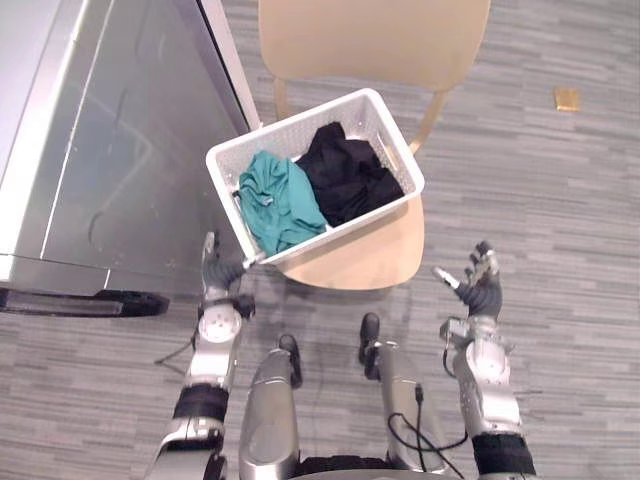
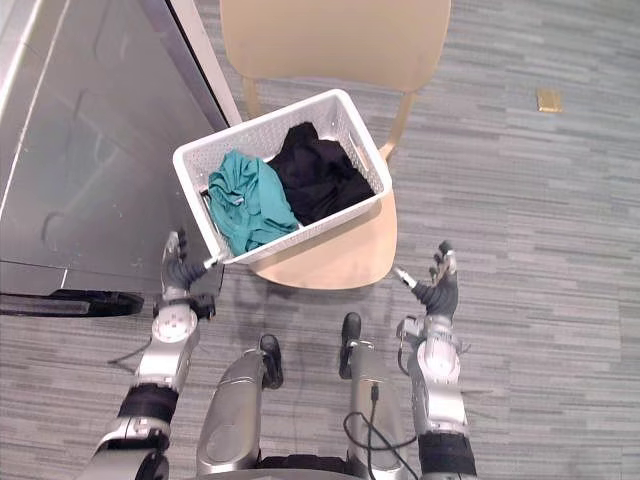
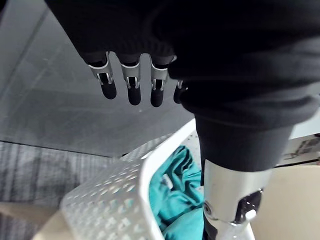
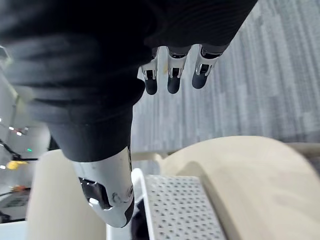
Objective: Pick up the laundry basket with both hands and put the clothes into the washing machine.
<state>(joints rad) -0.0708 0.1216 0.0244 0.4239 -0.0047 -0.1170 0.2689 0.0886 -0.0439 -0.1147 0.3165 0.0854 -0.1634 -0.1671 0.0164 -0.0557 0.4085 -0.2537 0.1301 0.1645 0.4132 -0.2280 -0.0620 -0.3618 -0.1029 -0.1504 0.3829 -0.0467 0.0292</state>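
Observation:
A white perforated laundry basket (image 1: 390, 135) rests on a wooden chair (image 1: 370, 255), overhanging its left side. Inside lie a teal garment (image 1: 278, 200) and a black garment (image 1: 348, 175). My left hand (image 1: 213, 270) is raised just beside the basket's near left corner, fingers straight, thumb reaching toward the rim (image 3: 150, 175). My right hand (image 1: 480, 280) hovers open to the right of the chair seat, apart from the basket (image 4: 177, 210). The grey washing machine top (image 1: 110, 150) stands on the left.
The chair's backrest (image 1: 375, 40) rises behind the basket. A dark door runs along the machine's near edge. A small yellow tag (image 1: 567, 98) lies on the grey striped floor at the far right.

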